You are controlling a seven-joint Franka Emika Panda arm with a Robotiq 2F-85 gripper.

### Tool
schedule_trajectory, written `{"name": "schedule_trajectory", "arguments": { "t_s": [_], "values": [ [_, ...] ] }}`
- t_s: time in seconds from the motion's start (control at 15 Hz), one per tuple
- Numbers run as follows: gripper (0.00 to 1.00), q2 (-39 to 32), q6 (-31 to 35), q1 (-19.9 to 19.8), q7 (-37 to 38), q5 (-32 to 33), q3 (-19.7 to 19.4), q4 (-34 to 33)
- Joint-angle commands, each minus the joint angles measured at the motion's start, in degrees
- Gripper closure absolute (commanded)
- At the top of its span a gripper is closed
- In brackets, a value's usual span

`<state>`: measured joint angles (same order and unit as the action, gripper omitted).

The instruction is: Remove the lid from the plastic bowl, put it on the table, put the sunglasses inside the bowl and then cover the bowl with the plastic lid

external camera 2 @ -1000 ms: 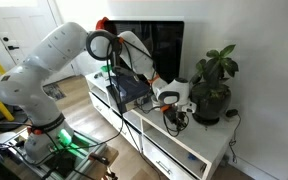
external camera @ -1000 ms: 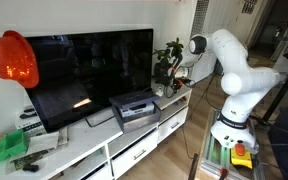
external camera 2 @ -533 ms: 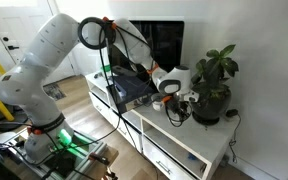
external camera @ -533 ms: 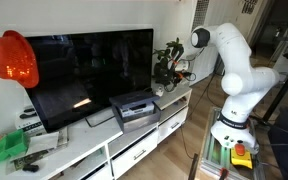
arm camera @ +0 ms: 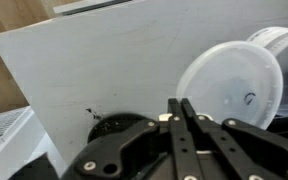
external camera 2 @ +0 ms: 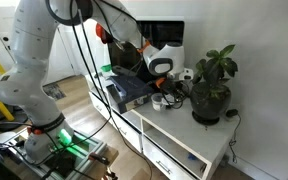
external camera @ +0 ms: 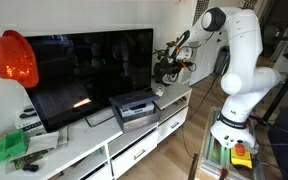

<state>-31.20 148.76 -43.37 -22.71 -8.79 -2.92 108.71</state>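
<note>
In the wrist view my gripper is shut, fingers closed on the thin edge of the lid. It hangs above the white table. The round translucent plastic lid is held up off the table at the fingertips. Part of the whitish plastic bowl shows behind the lid at the top right. In both exterior views the gripper hovers above the cabinet's end by the plant, over the small bowl. The sunglasses are too small to make out with certainty.
A grey box-shaped device sits before the large television. A dark potted plant stands right beside the gripper. A red round object hangs at the far end. Cables trail from the arm.
The arm has risen, lifting the gripper up from the table top. The lid has risen with the gripper.
</note>
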Motion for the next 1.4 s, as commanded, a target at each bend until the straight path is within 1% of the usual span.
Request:
{"name": "schedule_trajectory", "arguments": {
  "t_s": [0.0, 0.13, 0.33, 0.53, 0.6, 0.8, 0.93, 1.33],
  "values": [
    [0.99, 5.6, -1.4, -1.9, -6.6, -6.4, 4.2, 5.5],
    [0.99, 5.3, -3.1, -1.5, -8.1, -9.7, 5.3, 5.1],
    [0.99, 3.0, -6.0, -0.6, -8.1, -12.4, 5.6, 2.9],
    [0.99, 0.6, -9.3, 0.8, -5.6, -11.5, 3.9, 0.9],
    [0.99, -0.1, -9.4, 1.1, -5.1, -11.5, 3.6, 0.5],
    [0.99, -2.1, -10.7, 0.5, -5.1, -12.8, 4.1, -1.5],
    [0.99, -3.5, -10.4, 0.4, -4.6, -13.8, 4.4, -3.0],
    [0.98, -6.4, -12.1, 1.0, -1.4, -13.6, 4.1, -6.7]
  ]
}}
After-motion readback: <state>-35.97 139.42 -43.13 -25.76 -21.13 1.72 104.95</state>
